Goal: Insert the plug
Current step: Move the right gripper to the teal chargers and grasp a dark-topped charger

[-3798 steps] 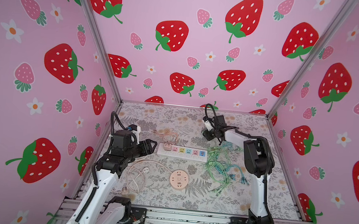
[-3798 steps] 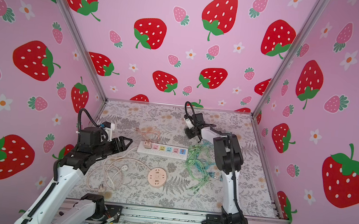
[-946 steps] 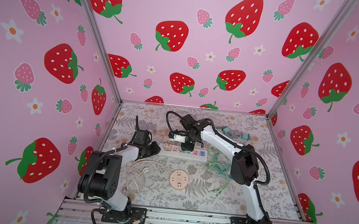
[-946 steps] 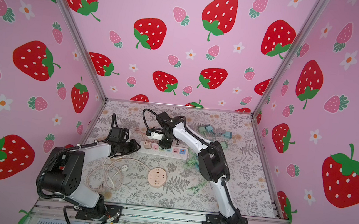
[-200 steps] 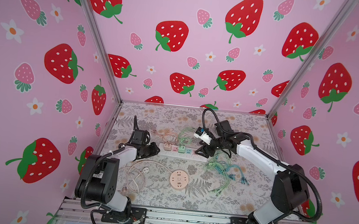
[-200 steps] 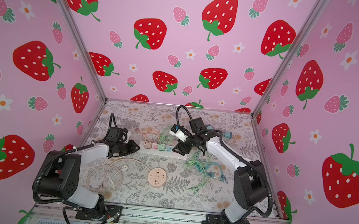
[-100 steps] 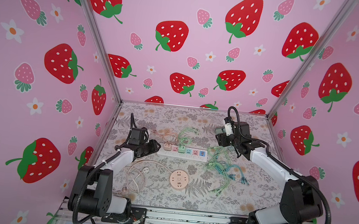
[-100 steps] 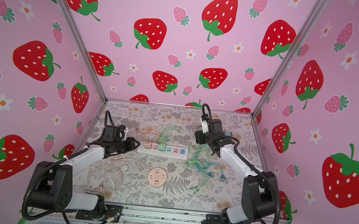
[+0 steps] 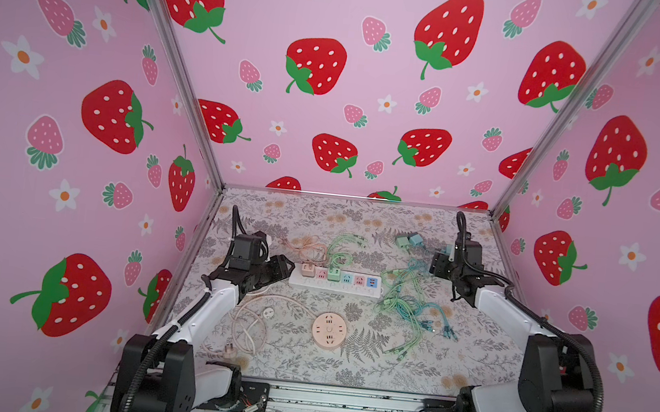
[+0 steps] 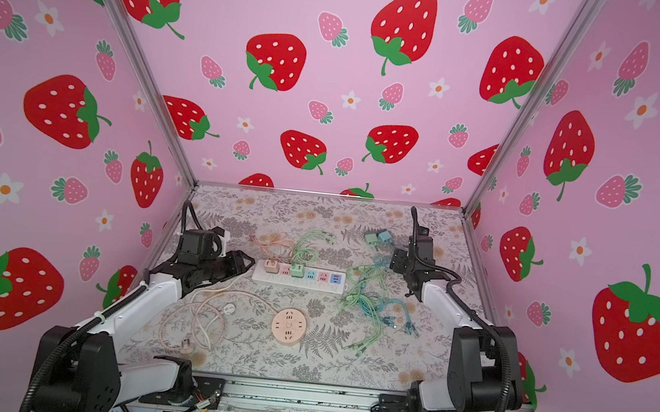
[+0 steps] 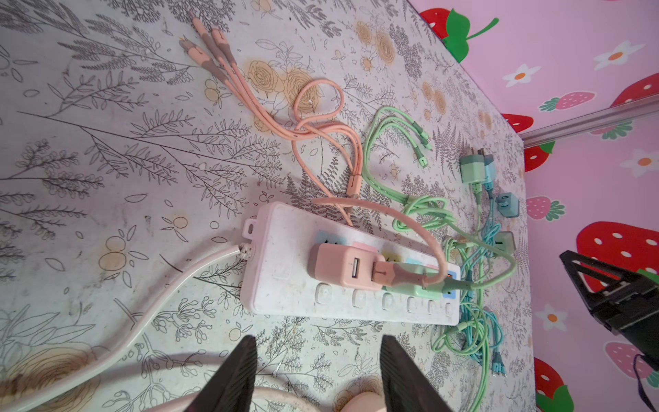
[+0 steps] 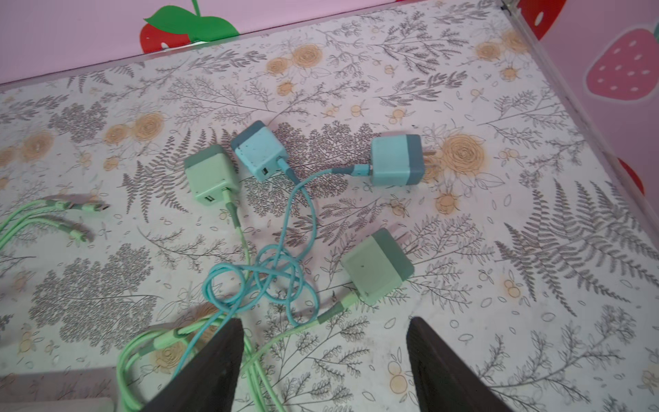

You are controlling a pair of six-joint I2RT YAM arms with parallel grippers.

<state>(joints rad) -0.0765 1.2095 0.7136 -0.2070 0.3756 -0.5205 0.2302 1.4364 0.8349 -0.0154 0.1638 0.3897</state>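
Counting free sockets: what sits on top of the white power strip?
A pink charger and a green charger stand plugged into the power strip. What lies under them is covered; the other sockets show bare.

1. Bright and evenly lit in both top views, with a pink cast from the strawberry-print pink wall panels (image 9: 381,20).
2. Stretched by a wide lens toward 11 and 1 o'clock, tilting each silver aluminium corner post (image 9: 180,74) outward.
3. Slightly dimmer toward 6 o'clock.
4. Sharp in the left wrist view; only faint, soft-edged shadow beside the white plastic power strip (image 11: 281,257); no glare.
5. Softer in the right wrist view, blurriest on the near fingers (image 12: 214,367) of the black right gripper (image 12: 324,323).
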